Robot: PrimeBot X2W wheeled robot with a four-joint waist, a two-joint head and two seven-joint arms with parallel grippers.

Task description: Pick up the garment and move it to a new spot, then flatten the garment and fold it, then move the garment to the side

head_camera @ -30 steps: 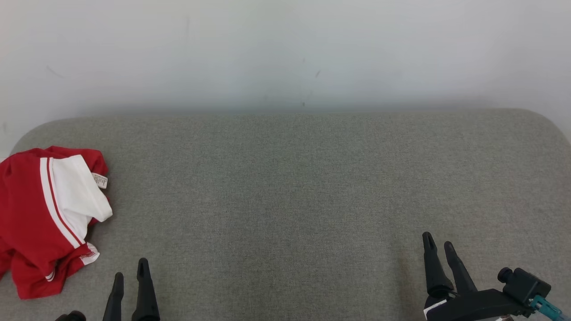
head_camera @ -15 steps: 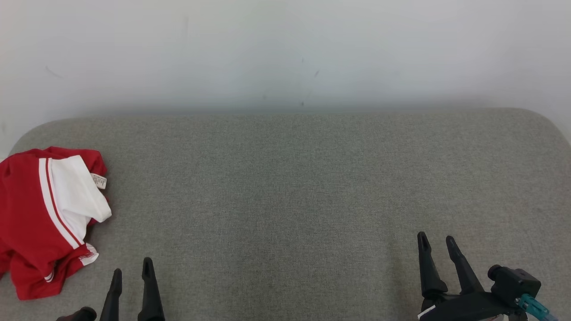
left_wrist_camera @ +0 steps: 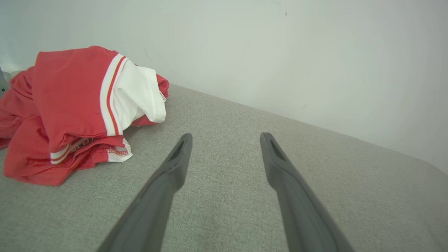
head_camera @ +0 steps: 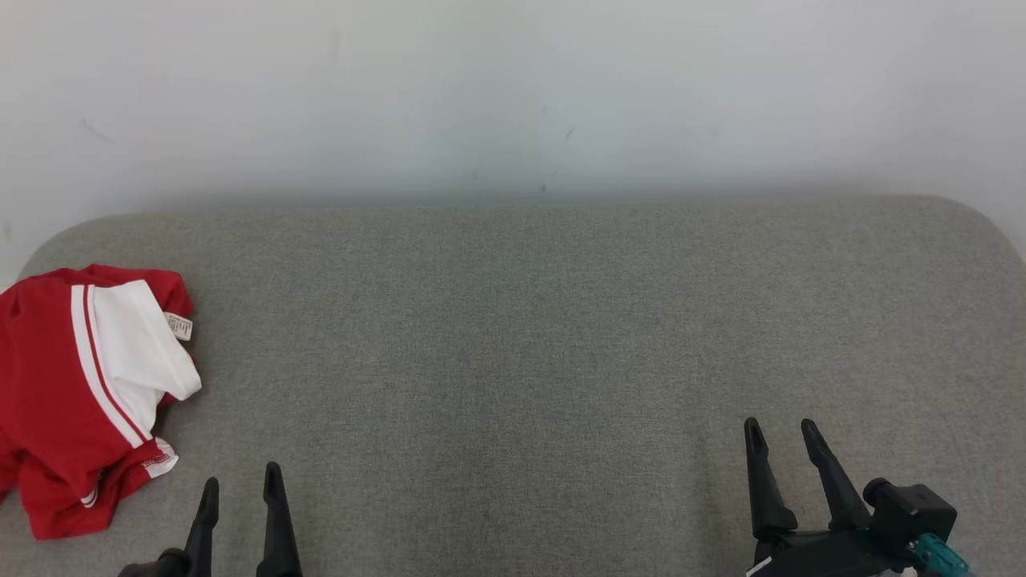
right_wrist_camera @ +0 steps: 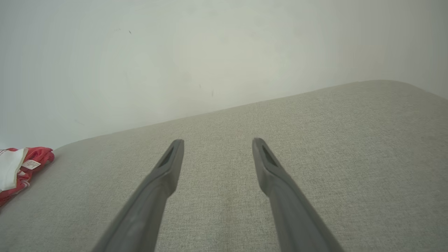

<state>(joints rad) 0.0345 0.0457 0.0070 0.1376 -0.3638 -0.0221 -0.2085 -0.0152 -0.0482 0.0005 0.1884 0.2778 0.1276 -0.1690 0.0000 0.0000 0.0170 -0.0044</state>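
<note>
The garment (head_camera: pixel 72 401) is a crumpled red piece with white stripes and a white lining, lying at the left edge of the grey padded surface (head_camera: pixel 513 336). In the left wrist view the garment (left_wrist_camera: pixel 73 112) sits ahead and to the left of my fingers. My left gripper (head_camera: pixel 240 481) is open near the front edge, just right of the garment and apart from it, with nothing between its fingers. My right gripper (head_camera: pixel 781 433) is open at the front right, far from the cloth. At the far left of the right wrist view a corner of the garment (right_wrist_camera: pixel 21 168) shows.
A plain pale wall (head_camera: pixel 513 96) rises right behind the surface. The surface has rounded far corners, and its left edge runs close to the garment.
Both grippers have turned slightly in place. The garment has not moved.
</note>
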